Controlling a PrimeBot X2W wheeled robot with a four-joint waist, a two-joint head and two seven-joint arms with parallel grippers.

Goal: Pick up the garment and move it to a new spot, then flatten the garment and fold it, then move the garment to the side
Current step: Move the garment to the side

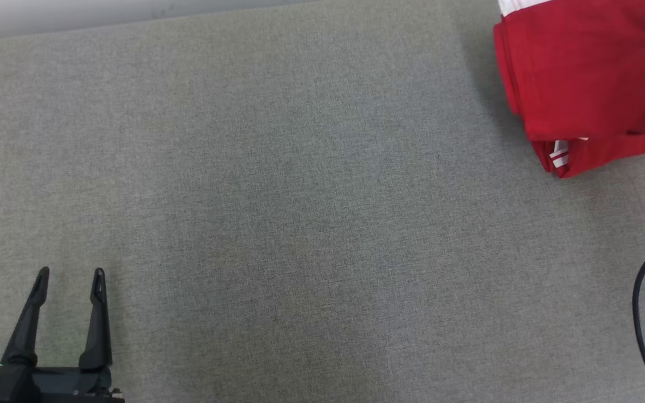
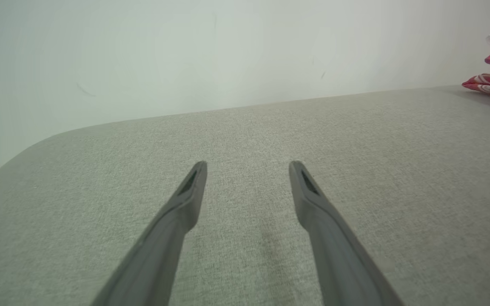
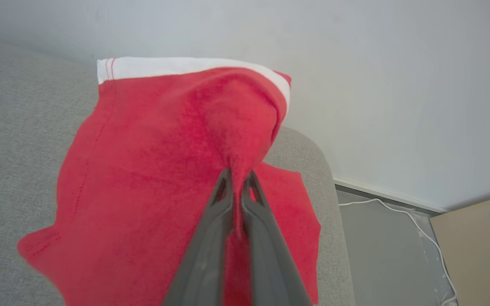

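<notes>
Since the garment (image 1: 585,73) lies folded at the surface's (image 1: 300,196) far right corner, only the move aside seems left (perhaps it is nearly over). The right pincer (image 3: 236,173) is clamped on a raised pinch of its red cloth; the left pincer (image 1: 70,274), spread wide and empty, sits well apart near the left edge.

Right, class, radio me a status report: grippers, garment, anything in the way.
Left gripper open, idle over grey table. Right gripper shut on folded red garment, far right. Black cable nearby, not touching it.
</notes>
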